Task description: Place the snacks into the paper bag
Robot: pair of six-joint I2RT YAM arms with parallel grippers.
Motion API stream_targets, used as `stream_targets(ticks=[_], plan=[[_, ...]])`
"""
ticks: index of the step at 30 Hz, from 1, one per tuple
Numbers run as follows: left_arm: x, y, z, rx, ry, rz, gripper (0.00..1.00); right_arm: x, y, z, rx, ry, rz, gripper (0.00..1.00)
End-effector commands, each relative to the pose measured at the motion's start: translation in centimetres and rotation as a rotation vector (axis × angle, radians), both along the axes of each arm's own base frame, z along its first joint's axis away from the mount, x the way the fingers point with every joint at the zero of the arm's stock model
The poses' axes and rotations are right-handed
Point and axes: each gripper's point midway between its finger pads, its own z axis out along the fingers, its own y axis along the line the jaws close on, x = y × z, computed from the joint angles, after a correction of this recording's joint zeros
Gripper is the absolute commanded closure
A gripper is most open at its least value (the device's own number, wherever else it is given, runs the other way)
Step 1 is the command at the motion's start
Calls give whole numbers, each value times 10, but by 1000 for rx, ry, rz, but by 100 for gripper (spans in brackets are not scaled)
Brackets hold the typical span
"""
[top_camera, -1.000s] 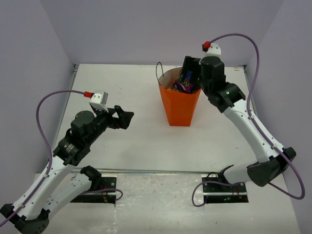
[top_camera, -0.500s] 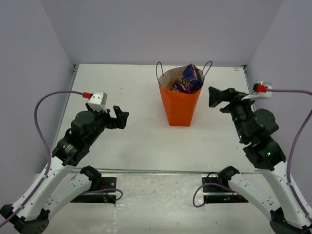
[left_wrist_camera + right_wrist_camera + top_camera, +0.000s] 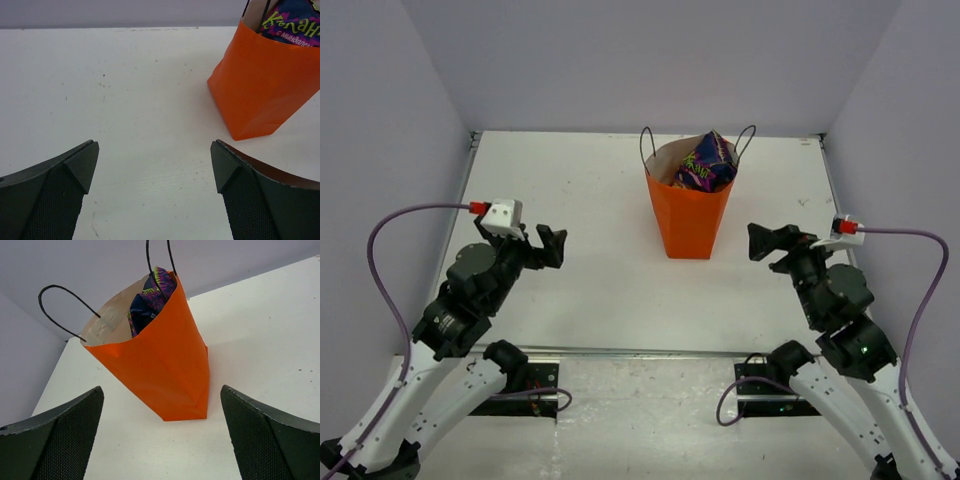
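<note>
The orange paper bag (image 3: 688,215) stands upright at the table's back centre, black cord handles up. A dark purple nut bag (image 3: 705,165) sticks out of its top; the other snacks are hidden. The paper bag also shows in the left wrist view (image 3: 262,90) with the purple packet (image 3: 295,22), and in the right wrist view (image 3: 160,365) with the packet (image 3: 150,297). My left gripper (image 3: 552,246) is open and empty, left of the bag. My right gripper (image 3: 765,242) is open and empty, right of the bag.
The white table (image 3: 590,200) is walled by pale purple panels at the back and sides. Both arm bases sit at the near edge on a metal strip (image 3: 640,352).
The right arm has drawn back to the near right. The left arm has drawn back a little toward the near left.
</note>
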Motion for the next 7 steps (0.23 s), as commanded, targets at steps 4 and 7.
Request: stream_targets(ticks=[4,7], plan=[[7,4,1,35,-21,22,0,11,1,-5,6,49,-37,1],[7,4,2,32,-26,24,0,13,-2,-8,1,67,-57,1]])
